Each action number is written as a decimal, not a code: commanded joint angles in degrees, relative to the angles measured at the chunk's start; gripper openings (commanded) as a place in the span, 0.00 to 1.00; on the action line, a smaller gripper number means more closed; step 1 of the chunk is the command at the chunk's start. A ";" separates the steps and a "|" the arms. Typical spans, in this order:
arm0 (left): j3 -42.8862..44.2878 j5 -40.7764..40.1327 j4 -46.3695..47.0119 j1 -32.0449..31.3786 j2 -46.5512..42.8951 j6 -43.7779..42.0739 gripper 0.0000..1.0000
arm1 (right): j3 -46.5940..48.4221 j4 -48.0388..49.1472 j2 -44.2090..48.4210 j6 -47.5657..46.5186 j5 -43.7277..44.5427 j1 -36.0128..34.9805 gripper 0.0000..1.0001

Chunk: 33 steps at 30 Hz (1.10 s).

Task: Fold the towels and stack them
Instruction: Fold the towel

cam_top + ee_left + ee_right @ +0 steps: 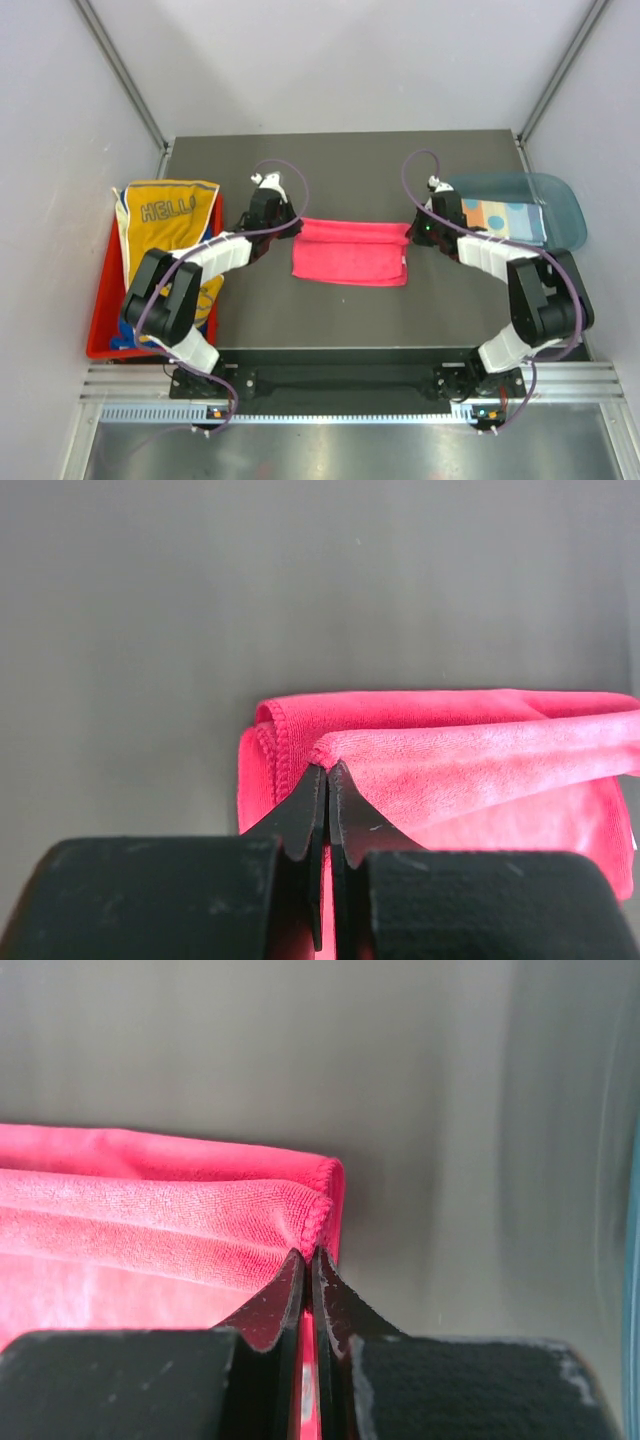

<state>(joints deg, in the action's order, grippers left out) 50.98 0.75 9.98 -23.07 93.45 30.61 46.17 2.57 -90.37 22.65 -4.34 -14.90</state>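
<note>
A hot pink towel [350, 252] lies folded in the middle of the dark table. My left gripper [290, 226] is shut on its far left corner [322, 752], holding that edge raised above the layer beneath. At the towel's far right corner [312, 1222], my right gripper [415, 232] is shut on the cloth in the same way. The yellow "HELLO" towel [165, 225] lies in the red tray [100, 335] on the left. An orange, white and light blue towel with blue dots [500, 217] lies folded in the teal bin [560, 200] on the right.
The red tray stands at the table's left edge beside my left arm. The translucent teal bin sits at the table's right edge behind my right arm. Grey walls close in the back and sides. A metal rail [340, 385] runs along the near edge.
</note>
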 commanded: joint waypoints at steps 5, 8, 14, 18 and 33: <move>-4.30 -5.67 0.13 -2.77 -7.58 1.29 0.00 | -6.35 2.18 10.20 2.22 0.38 -1.19 0.00; -5.54 -7.43 -1.19 -3.30 -9.25 1.64 0.00 | -8.37 2.09 12.75 2.57 0.30 -1.45 0.00; -7.30 -8.05 -2.85 -3.38 -11.97 2.17 0.00 | -9.61 -0.02 15.48 3.27 1.52 -3.91 0.00; -7.74 -7.35 -3.56 -3.39 -12.59 2.09 0.00 | -10.14 -0.81 15.84 3.97 2.32 -4.88 0.00; -11.08 -4.62 -3.91 -3.91 -11.53 3.32 0.00 | -10.22 -4.41 15.31 4.59 4.07 -7.34 0.00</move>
<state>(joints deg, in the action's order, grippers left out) 40.73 -3.86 5.17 -26.79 82.87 33.30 35.99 -1.28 -76.18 26.85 -1.74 -21.39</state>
